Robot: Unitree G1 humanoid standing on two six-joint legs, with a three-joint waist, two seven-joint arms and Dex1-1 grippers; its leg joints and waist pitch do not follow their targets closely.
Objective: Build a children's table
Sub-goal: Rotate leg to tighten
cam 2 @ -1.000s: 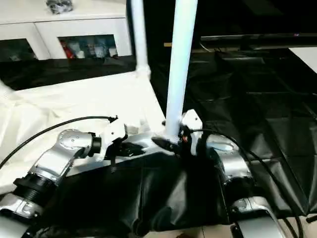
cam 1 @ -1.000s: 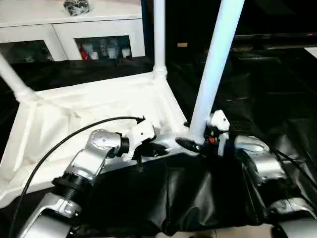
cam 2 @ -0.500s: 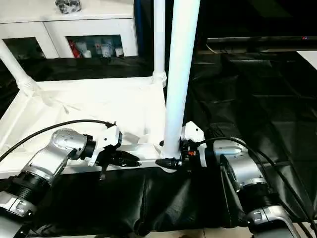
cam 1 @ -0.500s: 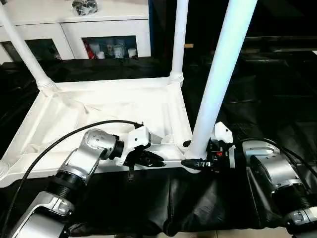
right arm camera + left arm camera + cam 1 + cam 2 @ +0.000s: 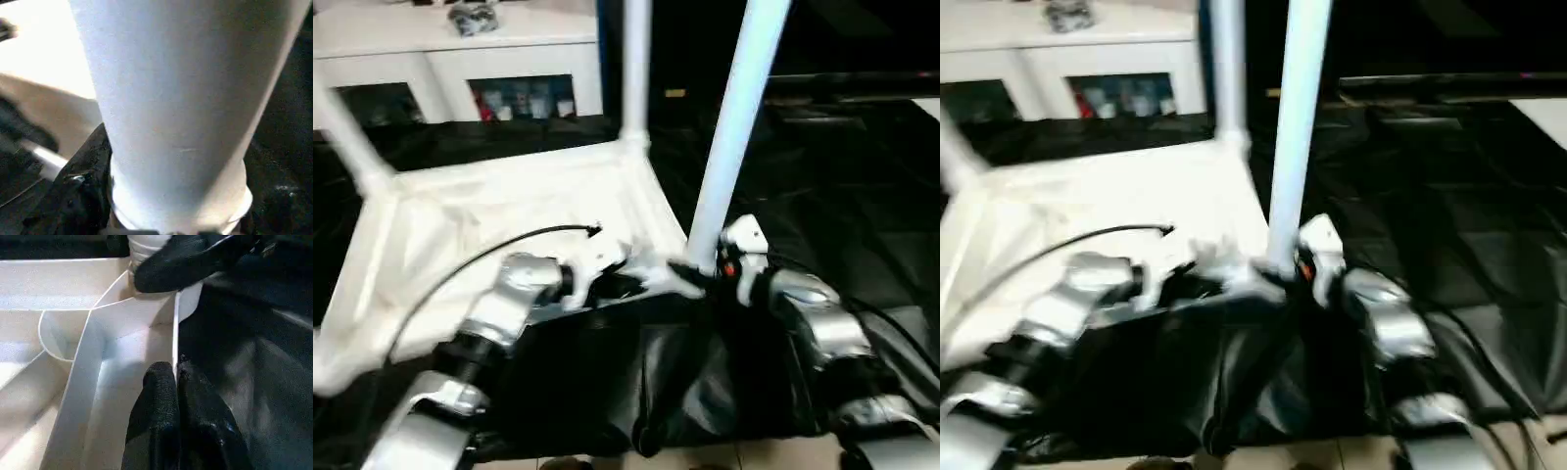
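Head views: the white tabletop (image 5: 499,211) lies underside up on black sheeting (image 5: 862,186), with legs rising from its corner sockets; the near-right leg (image 5: 729,147) stands at the corner closest to the robot, a second leg (image 5: 634,69) at the far-right corner, a third (image 5: 342,132) at the far-left corner. A white cabinet (image 5: 460,54) stands beyond the tabletop. The left end effector (image 5: 625,284) sits at the tabletop's near edge, just beside the near-right leg; the right end effector (image 5: 690,277) is at that leg's base, from the other side. Left wrist view: the left end effector (image 5: 177,382) is narrow, its two black fingers (image 5: 156,401) pinched on the thin white rim of the tabletop (image 5: 73,382), near the corner socket, where a black finger of the right end effector (image 5: 168,269) rests against the leg's foot. Right wrist view: the right end effector stands wide about the near-right leg (image 5: 181,112), one black finger (image 5: 80,196) against its base, just above the socket collar
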